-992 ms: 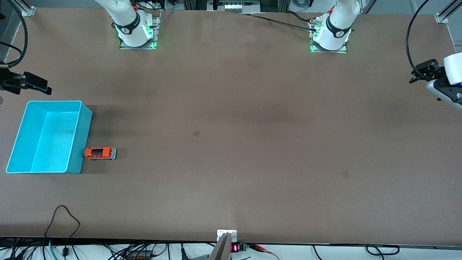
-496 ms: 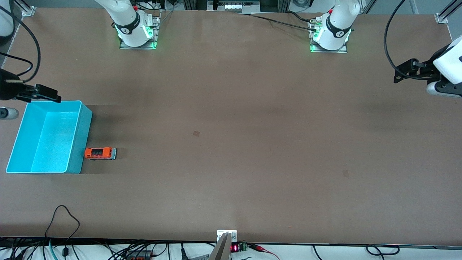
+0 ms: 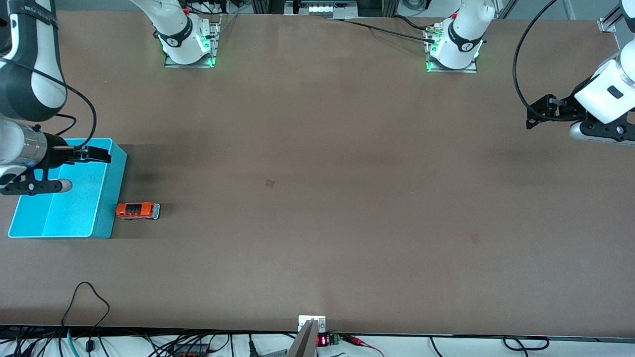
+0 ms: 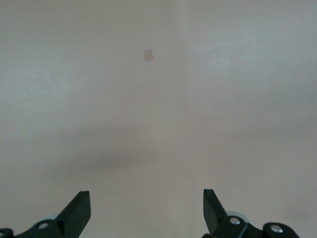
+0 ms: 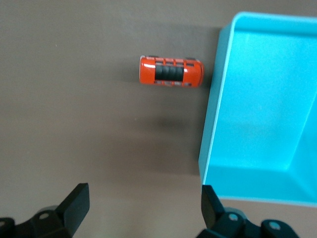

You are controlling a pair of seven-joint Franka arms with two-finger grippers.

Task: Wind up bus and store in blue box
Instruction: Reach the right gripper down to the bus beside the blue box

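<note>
**Bus not yet picked up, both tools open**

While the bus (image 3: 137, 210) sits on the table (image 3: 317, 198) just beside the blue box (image 3: 106, 198), nearer the front camera than the box's middle and toward the right arm's end, neither tool has it. Front view: right tool (image 3: 94, 154) hangs over the box's corner farthest from the front camera, nothing between its fingers. Left tool (image 3: 538, 111) is up over bare table at the left arm's end, well apart from everything; that arm looks to be waiting. The box's visible floor is bare, though the right arm hides part of it.

Left wrist view: left tool (image 4: 147, 210) spread wide, only table and a small pale patch (image 4: 148, 55) below.

Right wrist view: right tool (image 5: 143, 208) spread wide and empty. Bus (image 5: 171, 71) lies upright on its wheels, dark roof windows up, one end close to the box wall (image 5: 210, 129); cannot tell if it touches. The part of the box seen here holds nothing.

Handling guess: small, light, rigid toy, smooth shell, likely to roll on its wheels if nudged. Best hold probably across the two long sides at mid-body, fingers clear of the wheels. Box wall beside one end leaves little room there. Box is thin-walled and may slide if bumped.
</note>
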